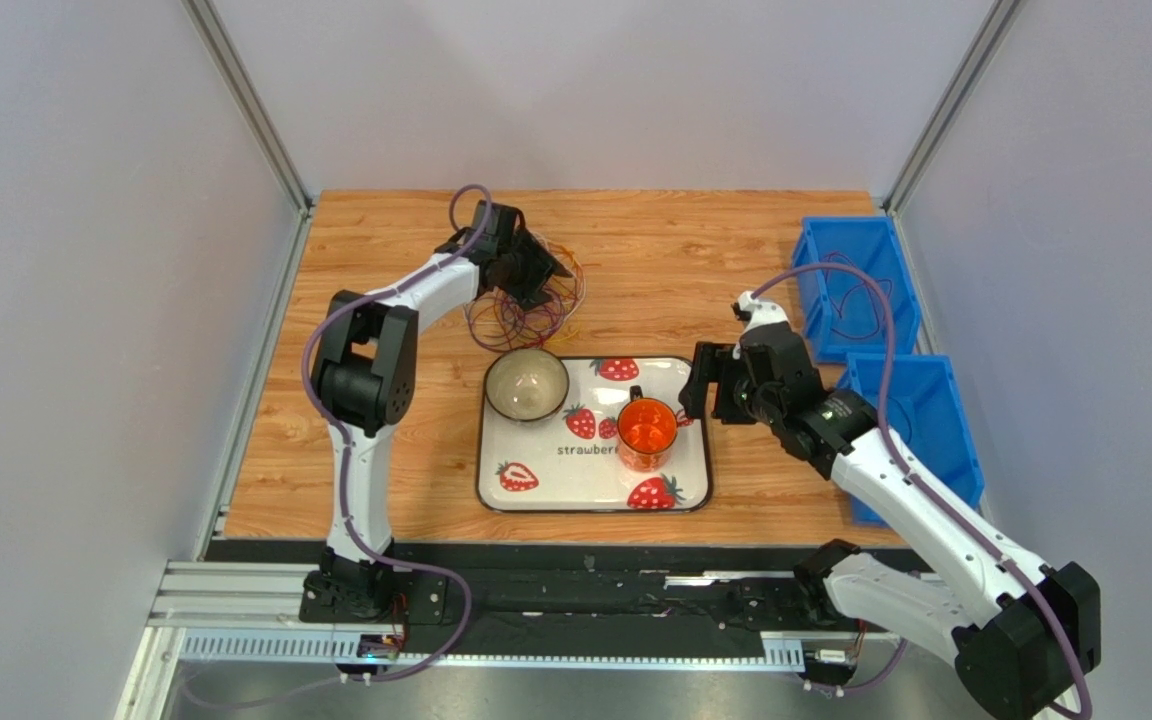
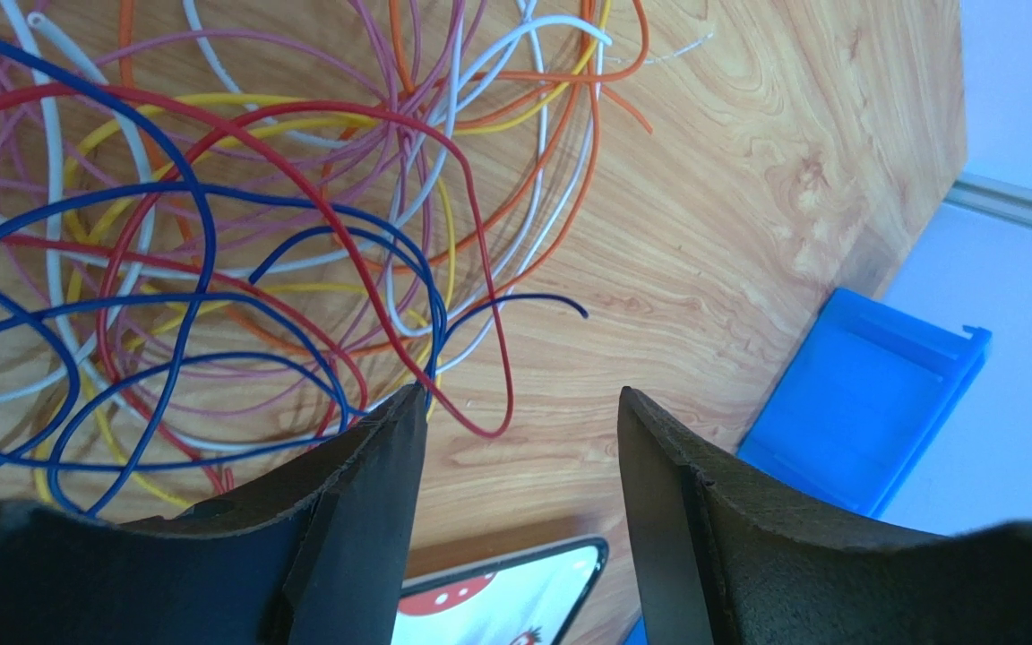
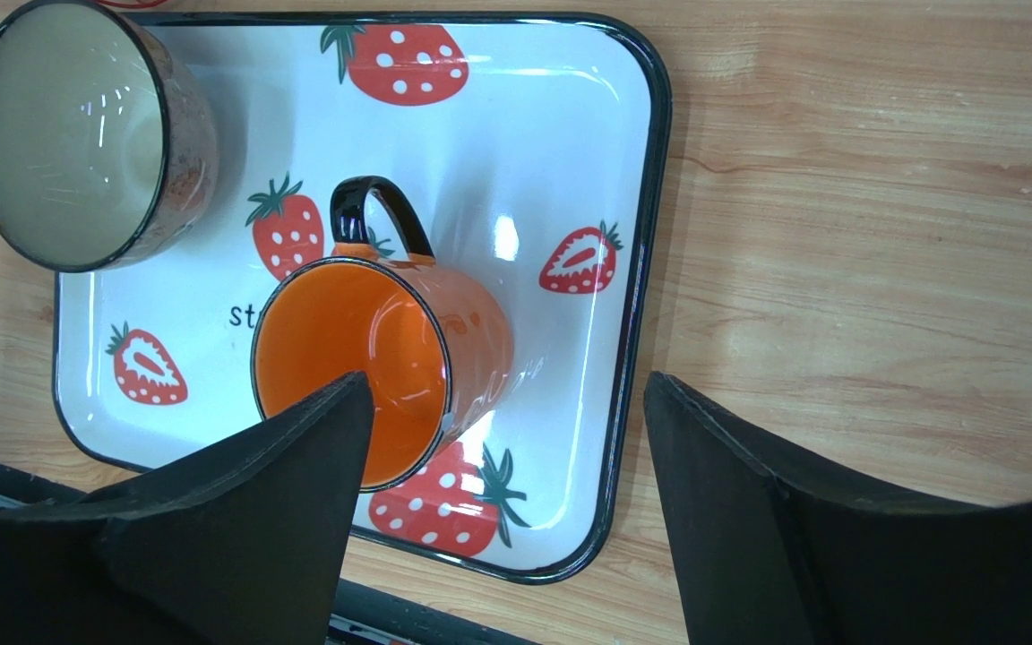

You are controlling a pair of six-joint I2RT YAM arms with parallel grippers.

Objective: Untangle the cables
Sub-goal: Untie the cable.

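At the far left of the table, just behind the tray, the cables lie in one loose heap on the wood, close to the far edge. My left gripper hangs over this heap. Its jaws stand well apart and clamp nothing. Between them I see bare wood and the bend of one red loop. A blue strand and a yellow strand pass right at the tip of one jaw; I cannot tell if they touch it.

To the right of the heap the wood is bare as far as the two blue bins at the right edge, so there is room on that side. A bare strip also runs to the left of the tray. Grey walls stand close to the left, far and right edges of the table.

My right gripper is above the right rim of the tray. Its jaws are wide apart and it holds nothing. The orange mug is just beside one jaw, and the bowl sits in the tray corner nearest the heap.

Much is hard to make out. From above, my left gripper covers part of the heap, and the loops are too thin there to separate. The left wrist view cuts the heap off at the top and the left, and my own jaws hide its lower part, so I cannot follow any loop from end to end. In the right wrist view the jaws hide the mug's lower side and the near rim of the tray.
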